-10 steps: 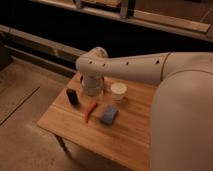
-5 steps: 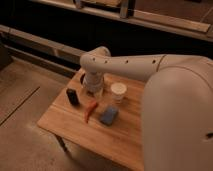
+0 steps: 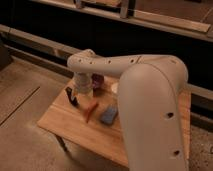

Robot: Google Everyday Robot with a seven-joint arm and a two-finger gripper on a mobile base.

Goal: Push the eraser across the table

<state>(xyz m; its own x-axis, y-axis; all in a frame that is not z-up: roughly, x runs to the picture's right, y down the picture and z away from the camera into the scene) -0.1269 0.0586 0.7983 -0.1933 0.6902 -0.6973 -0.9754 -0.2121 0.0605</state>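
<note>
Wooden planks top the table (image 3: pixel 65 125). At its left end stands a small dark object (image 3: pixel 71 96), with the gripper (image 3: pixel 81 97) hanging just beside it, its state impossible to tell. Right of that lie a red stick (image 3: pixel 91 109) and a blue eraser (image 3: pixel 108 114), near mid-table.

The table (image 3: pixel 65 125) is viewed steeply from above behind the arm (image 3: pixel 150 90), whose gripper (image 3: pixel 75 97) is seen near centre.

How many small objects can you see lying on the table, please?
5: a dark object near the gripper, a red object at the centre, a blue block right of it, a purple object behind the gripper, a white cup at the arm's edge. The arm may hide more.
</note>
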